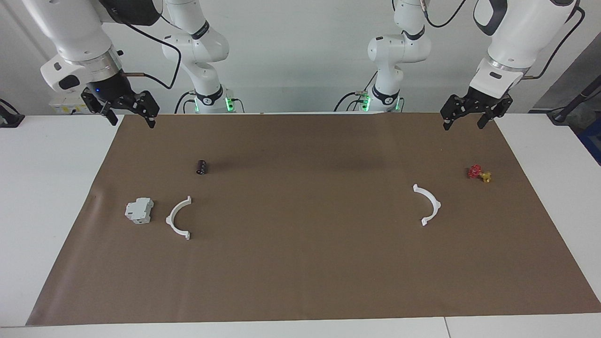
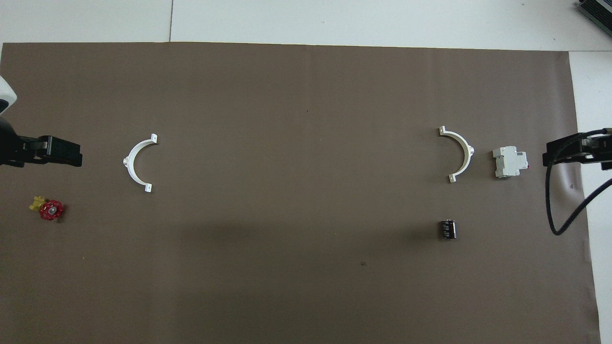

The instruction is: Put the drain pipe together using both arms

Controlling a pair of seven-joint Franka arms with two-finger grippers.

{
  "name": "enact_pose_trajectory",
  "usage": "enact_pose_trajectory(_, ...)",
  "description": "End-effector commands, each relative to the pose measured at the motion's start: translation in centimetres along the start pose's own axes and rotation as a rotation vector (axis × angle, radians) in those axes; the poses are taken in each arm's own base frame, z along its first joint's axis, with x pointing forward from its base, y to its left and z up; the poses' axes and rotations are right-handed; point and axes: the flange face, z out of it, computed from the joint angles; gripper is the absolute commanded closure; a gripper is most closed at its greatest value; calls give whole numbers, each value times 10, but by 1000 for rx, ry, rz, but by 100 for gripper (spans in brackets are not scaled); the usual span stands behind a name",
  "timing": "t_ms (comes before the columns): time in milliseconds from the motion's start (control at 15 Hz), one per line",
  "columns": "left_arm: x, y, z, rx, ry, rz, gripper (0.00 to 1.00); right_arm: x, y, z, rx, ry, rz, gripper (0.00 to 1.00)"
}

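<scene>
The drain pipe lies as two separate white half-rings on the brown mat. One half-ring (image 1: 436,206) (image 2: 129,161) is toward the left arm's end, the other (image 1: 170,218) (image 2: 467,153) toward the right arm's end, their open sides facing each other. My left gripper (image 1: 464,124) (image 2: 71,155) hangs open and empty over the mat's left end. My right gripper (image 1: 132,122) (image 2: 550,155) hangs open and empty over the mat's edge at its own end. Both arms wait, well apart from the half-rings.
A grey-white boxy block (image 1: 139,210) (image 2: 510,161) sits right beside the half-ring at the right arm's end. A small black cylinder (image 1: 202,166) (image 2: 447,229) lies nearer the robots. A red-and-yellow valve (image 1: 479,172) (image 2: 48,209) rests below the left gripper. The brown mat (image 1: 300,281) covers the white table.
</scene>
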Motion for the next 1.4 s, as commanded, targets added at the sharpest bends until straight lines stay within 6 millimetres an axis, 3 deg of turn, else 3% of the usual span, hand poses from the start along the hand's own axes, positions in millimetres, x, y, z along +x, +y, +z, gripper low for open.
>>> enact_pose_trajectory(0,-4,2,-2,-10,7,5,0,-4,2,-1,9,16,-12,0)
enact_pose_trajectory(267,-4,2,0,-10,4,4,0,-5,0,4,25,18,-6,0)
enact_pose_trajectory(400,-4,2,0,-10,2,4,0,-4,1,18,30,86,-19,0)
enact_pose_trajectory(600,-5,1,1,-10,2,4,0,14,3,57,30,108,-38,0)
enact_pose_trajectory(933,-4,1,1,-10,2,4,0,77,-6,179,67,114,-175,0)
enact_pose_trajectory(1200,-4,1,1,-10,2,2,0,91,-3,270,44,146,-265,0)
enact_pose_trajectory(1333,-4,1,1,-10,2,2,0,93,0,293,35,159,-311,0)
